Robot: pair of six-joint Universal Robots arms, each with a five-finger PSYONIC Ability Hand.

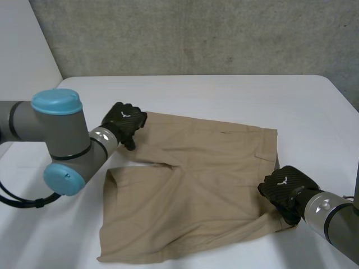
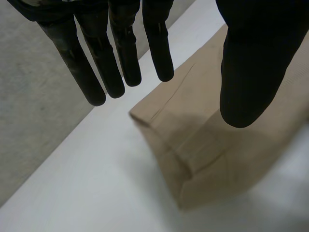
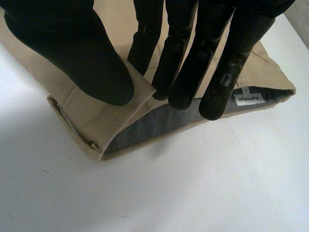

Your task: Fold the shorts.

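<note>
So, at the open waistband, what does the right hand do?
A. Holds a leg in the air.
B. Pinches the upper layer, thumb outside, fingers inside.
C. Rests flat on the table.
B: the thumb of the right hand lies on the tan outside of the shorts, and its fingers reach in over the grey lining.
</note>
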